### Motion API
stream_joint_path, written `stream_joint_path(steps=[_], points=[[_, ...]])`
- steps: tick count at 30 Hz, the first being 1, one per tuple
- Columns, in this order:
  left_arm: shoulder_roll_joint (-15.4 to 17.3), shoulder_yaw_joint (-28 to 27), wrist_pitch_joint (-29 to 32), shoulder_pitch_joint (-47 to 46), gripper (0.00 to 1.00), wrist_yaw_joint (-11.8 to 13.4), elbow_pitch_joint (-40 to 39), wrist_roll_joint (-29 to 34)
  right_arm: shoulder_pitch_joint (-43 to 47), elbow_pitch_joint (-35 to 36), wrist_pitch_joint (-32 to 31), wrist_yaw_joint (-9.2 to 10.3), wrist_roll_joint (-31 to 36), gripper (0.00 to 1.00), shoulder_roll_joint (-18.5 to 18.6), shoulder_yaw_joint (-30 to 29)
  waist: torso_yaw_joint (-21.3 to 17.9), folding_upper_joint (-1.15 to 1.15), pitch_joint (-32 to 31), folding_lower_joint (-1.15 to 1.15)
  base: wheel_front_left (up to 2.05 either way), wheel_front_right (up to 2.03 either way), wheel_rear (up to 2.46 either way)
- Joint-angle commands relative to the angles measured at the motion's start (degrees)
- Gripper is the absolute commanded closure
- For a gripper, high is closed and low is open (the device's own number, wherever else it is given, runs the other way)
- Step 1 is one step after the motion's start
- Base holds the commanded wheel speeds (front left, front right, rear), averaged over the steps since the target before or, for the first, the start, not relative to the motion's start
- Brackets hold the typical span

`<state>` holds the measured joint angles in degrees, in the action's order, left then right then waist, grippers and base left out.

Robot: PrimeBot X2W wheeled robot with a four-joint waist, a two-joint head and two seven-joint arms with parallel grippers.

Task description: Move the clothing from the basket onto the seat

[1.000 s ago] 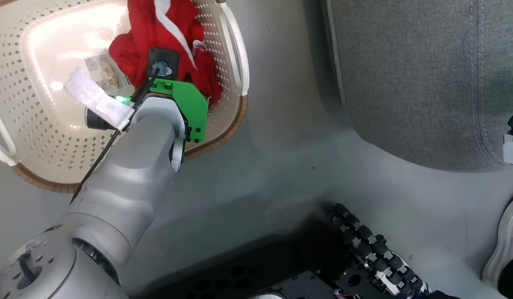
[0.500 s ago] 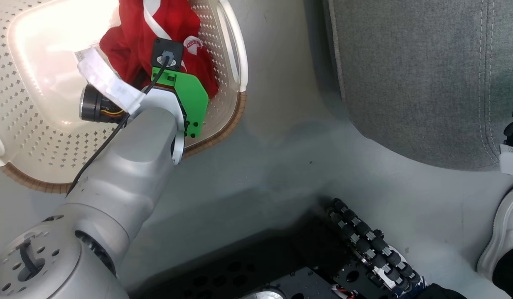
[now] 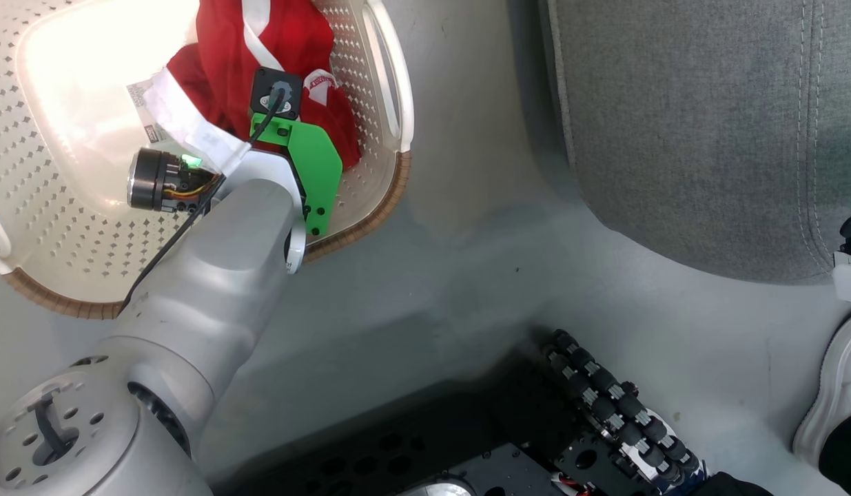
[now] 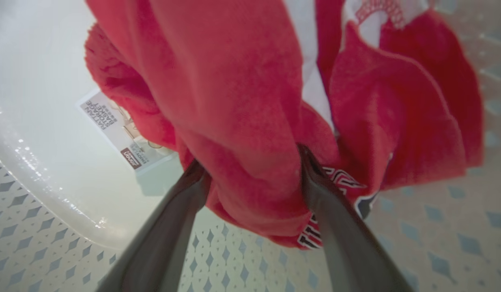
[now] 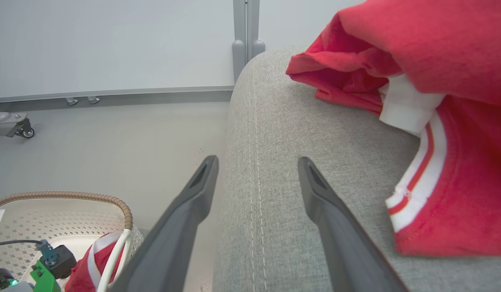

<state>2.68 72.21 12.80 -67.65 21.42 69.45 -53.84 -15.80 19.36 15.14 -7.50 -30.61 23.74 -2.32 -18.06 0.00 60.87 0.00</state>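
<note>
Grey seat (image 5: pixel 274 162) holds red clothing (image 5: pixel 457 194) — left pincer (image 4: pixel 252 160) straddles more in basket (image 4: pixel 39 227).

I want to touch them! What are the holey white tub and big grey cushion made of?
The cream-white perforated basket looks like glossy moulded plastic: glare on its floor, punched holes. The big grey seat cushion looks like matte woven fabric: visible weave, stitched seams.

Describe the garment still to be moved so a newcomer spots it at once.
Find the cream-white perforated plastic basket left of the large grey fabric seat. Bunched at its seat-side end lies a bright red soft garment with white stripe trim. Unlike its red twin on the seat, it sits between the spread fingers of the left tool.
</note>
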Motion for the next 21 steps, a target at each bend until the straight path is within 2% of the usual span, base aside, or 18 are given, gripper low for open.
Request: stream_joint_path(steps=[1, 6, 7, 8, 21], points=[[0.4, 0.0, -0.9, -1.2, 0.00, 0.5, -0.2, -0.7, 0.6, 0.3, 0.0, 0.02, 0.4, 0.00, 0.1, -0.1, -0.1, 0.00, -0.1, 0.00, 0.00, 0.00, 0.00], [0.4, -0.2, -2.3, -1.5, 0.02, 0.0, -0.7, -2.2, 1.2, 0.6, 0.0, 0.02, 0.6, 0.00, 0.3, -0.3, -0.2, 0.00, 0.0, 0.00, 0.00, 0.00, 0.00], [0.4, -0.3, -2.6, -1.5, 0.60, -0.3, -0.9, -2.5, 1.2, 0.7, 0.0, 0.02, 0.6, 0.00, 0.3, -0.3, -0.2, 0.00, 0.0, 0.00, 0.00, 0.00, 0.00], [0.4, -0.3, -3.1, -1.5, 1.00, -0.6, -1.2, -2.7, 1.2, 0.7, 0.0, 0.02, 0.6, 0.00, 0.3, -0.3, -0.2, 0.00, 0.0, 0.00, 0.00, 0.00, 0.00], [0.4, -1.0, -8.7, -0.5, 1.00, -2.0, -0.4, -7.0, -2.2, 0.3, 0.0, 0.02, 1.2, 0.00, -0.3, 0.1, -0.1, 0.00, -1.8, 0.00, 0.00, 0.00, 0.00]])
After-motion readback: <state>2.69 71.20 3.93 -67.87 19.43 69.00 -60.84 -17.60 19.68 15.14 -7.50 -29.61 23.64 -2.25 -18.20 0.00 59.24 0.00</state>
